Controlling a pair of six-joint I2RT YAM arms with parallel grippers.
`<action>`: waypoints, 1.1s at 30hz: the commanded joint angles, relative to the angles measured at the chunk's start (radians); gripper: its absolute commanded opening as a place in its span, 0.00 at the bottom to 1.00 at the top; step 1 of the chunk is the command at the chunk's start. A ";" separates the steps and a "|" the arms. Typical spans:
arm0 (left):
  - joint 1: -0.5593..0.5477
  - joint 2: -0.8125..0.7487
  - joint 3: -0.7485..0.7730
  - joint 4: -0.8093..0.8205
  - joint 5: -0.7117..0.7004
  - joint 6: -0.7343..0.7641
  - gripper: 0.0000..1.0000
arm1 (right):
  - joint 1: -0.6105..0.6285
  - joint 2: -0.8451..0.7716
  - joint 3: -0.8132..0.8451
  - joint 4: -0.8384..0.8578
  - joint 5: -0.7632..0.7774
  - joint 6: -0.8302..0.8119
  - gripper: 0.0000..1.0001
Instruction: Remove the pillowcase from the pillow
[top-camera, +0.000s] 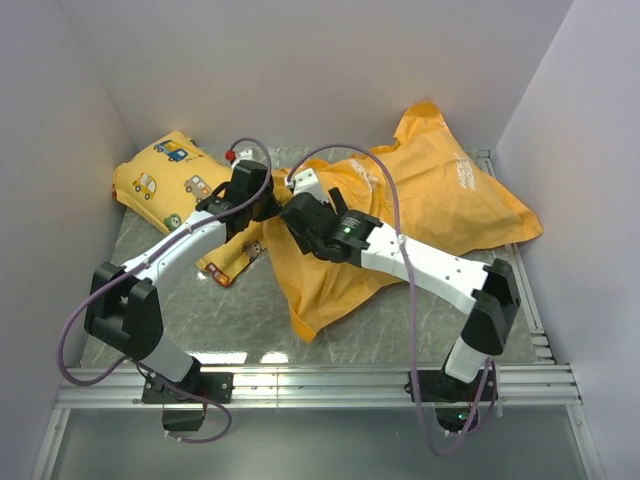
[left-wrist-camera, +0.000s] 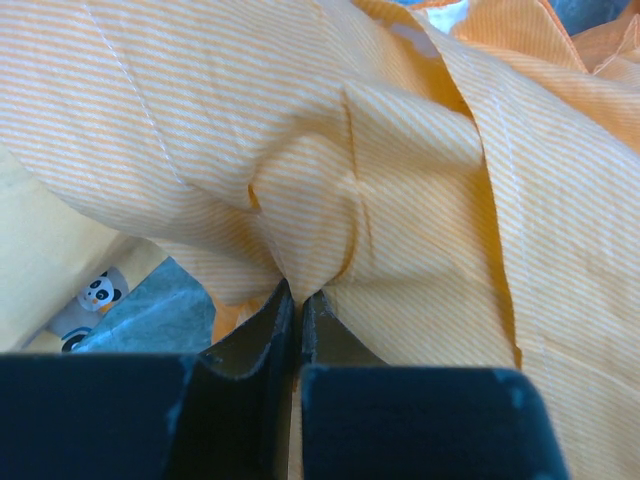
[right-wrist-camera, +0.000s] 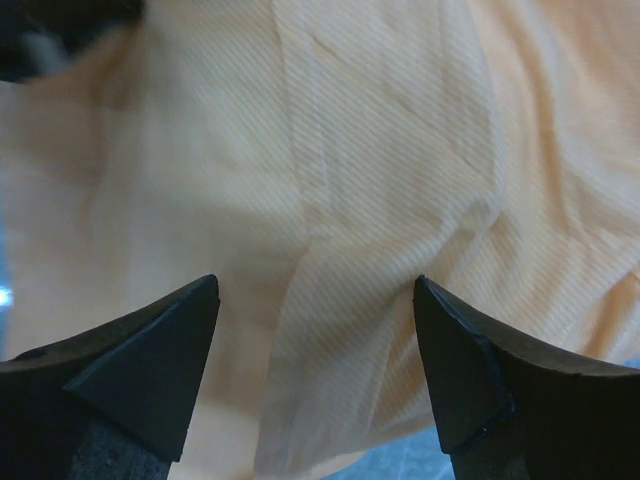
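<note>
from table (top-camera: 200, 335) centre toward two o'clock, the pillowcase (top-camera: 440, 200) is spread. a fold is pinched by the left gripper (left-wrist-camera: 298, 295); the right gripper (right-wrist-camera: 315, 290) is wide open over its cloth. a deep, firm second bite is advised.

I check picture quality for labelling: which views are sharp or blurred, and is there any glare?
Top external: sharp, evenly lit, small glare patches on the grey stone-pattern table. Left wrist: the orange striped fabric pillowcase in sharp focus. Right wrist: the same cloth soft and washed out.
</note>
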 joint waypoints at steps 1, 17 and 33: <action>0.015 0.003 0.063 0.035 0.041 0.019 0.05 | -0.039 0.000 0.013 -0.057 0.135 0.047 0.79; 0.130 0.070 0.152 -0.020 0.066 0.036 0.00 | -0.461 -0.258 -0.368 0.231 -0.139 0.199 0.02; -0.183 -0.011 0.327 -0.223 -0.256 0.130 0.82 | -0.464 -0.220 -0.559 0.572 -0.570 0.291 0.00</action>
